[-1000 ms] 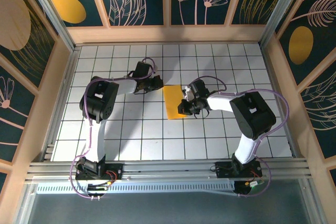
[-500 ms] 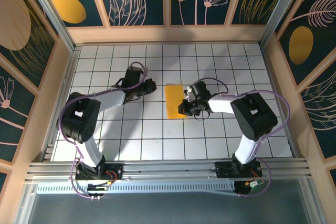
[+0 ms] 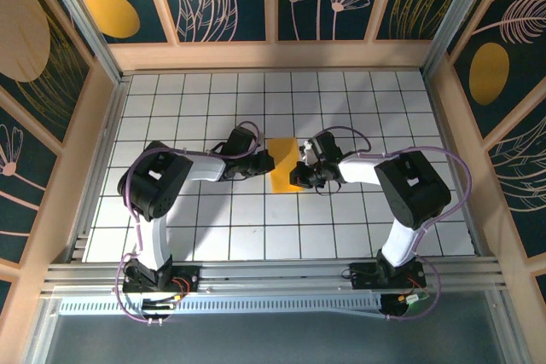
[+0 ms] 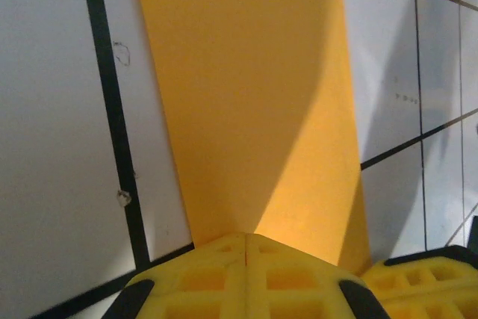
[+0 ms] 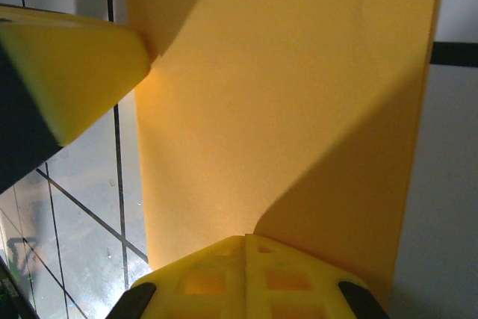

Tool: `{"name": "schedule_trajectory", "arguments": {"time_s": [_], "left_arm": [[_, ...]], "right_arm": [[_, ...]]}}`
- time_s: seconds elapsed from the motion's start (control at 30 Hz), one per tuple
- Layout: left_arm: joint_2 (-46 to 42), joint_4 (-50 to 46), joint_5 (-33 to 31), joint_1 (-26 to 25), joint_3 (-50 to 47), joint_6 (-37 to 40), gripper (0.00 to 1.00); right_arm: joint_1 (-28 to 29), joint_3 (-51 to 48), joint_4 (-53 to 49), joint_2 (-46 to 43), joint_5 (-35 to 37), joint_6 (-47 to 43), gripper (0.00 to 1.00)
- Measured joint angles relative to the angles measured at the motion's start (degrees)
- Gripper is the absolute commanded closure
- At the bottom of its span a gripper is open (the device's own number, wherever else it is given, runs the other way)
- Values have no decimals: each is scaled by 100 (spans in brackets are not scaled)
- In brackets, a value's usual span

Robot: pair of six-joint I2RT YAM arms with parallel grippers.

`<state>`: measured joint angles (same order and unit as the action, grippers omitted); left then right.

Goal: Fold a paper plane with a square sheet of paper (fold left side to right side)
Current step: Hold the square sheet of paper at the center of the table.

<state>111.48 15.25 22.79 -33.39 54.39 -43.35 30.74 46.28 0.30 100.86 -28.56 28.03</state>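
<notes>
Top external view: the square sheet of paper (image 3: 282, 165) lies flat at frame centre as a narrow rectangle, between the left gripper (image 3: 261, 162) and the right gripper (image 3: 298, 179).

Left wrist view: the jaws are pressed together, tips on the paper's near edge, pinching nothing.

Right wrist view: the jaws stand likewise, tips on the sheet.

Handling judgement: the sheet is likely light, limp and slippery, and it creases permanently. Pin it flat and lift it by a free edge.

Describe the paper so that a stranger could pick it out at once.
Start from the white gridded table and go to its middle, where the tips of the left arm and the right arm meet. The paper lies flat between them, a narrow rectangle. It is the one yellow-orange sheet on the tiles, unlike the wall ovals of similar colour.
</notes>
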Motion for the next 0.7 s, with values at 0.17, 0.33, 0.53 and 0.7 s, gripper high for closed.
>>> {"name": "schedule_trajectory", "arguments": {"time_s": [0.17,0.33,0.53,0.7], "left_arm": [[109,-9,-28,4,177,0,98],[129,22,-74,4,153,2,99],[129,160,-74,4,79,4,99],[120,219,-74,4,46,22,100]], "right_arm": [[0,0,-2,-2,0,0,100],[11,7,-11,-33,7,15,87],[-28,72,-157,-234,9,76,70],[-356,129,-273,-627,-20,2,60]]}}
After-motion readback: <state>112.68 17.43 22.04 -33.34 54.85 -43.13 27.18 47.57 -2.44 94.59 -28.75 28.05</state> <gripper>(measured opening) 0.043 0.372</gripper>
